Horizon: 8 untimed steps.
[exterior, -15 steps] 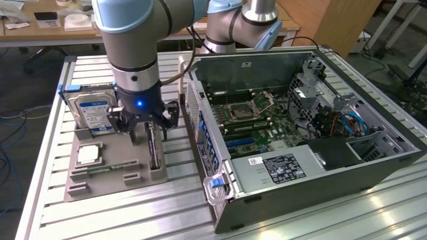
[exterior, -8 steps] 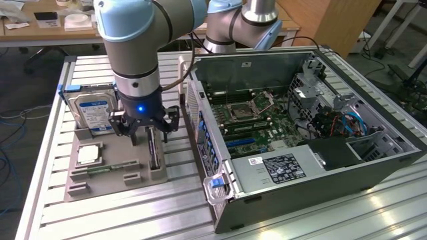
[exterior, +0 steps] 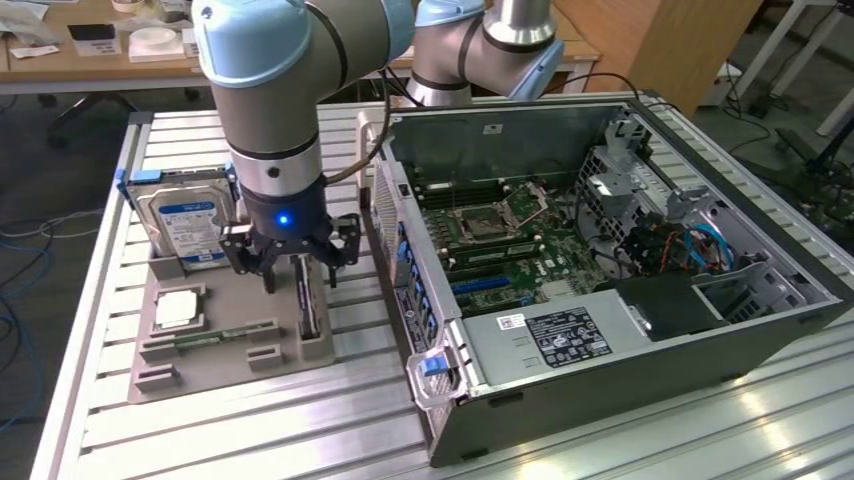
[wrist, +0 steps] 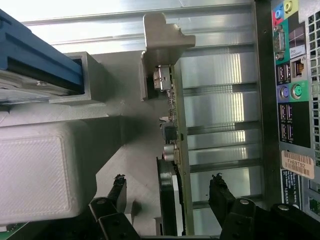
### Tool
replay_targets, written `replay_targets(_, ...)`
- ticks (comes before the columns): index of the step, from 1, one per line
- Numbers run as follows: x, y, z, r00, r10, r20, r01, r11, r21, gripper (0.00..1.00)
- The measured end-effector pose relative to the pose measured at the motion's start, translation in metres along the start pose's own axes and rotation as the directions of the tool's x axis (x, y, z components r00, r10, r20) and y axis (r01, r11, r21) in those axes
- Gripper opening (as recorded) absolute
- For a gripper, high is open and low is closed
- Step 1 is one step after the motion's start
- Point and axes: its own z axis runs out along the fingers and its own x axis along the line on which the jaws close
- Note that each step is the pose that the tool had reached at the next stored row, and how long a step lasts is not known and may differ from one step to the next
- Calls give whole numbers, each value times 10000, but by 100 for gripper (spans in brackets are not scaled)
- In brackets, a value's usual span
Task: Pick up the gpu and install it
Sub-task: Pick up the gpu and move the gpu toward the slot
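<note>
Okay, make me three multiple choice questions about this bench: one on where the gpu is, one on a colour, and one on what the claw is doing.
1. Where is the gpu?
A) standing on edge in the grey holder beside the computer case
B) plugged in inside the case
C) lying flat on top of the hard drive

2. What colours are on the hard drive label?
A) red and yellow
B) blue and white
C) plain black

3. How is the claw?
A) shut on the hard drive
B) open, one finger either side of the gpu
C) shut on the gpu

Answers:
1 A, the card stands in a holder slot, outside the case.
2 B, the label shows blue and white.
3 B, both fingers stand apart from the card.
</note>
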Motion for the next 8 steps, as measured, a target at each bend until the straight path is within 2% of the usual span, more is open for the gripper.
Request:
replay_targets(4, 0, 0, 0, 10000, 0, 2, 0, 10000, -2, 75)
replay_targets(6, 0, 0, -7, 10000, 0, -1, 0, 10000, 0, 63)
replay_targets(7, 0, 0, -11, 10000, -1, 0, 1, 10000, 0, 63)
replay_targets(8, 0, 0, -19, 10000, 0, -1, 0, 10000, 1, 56)
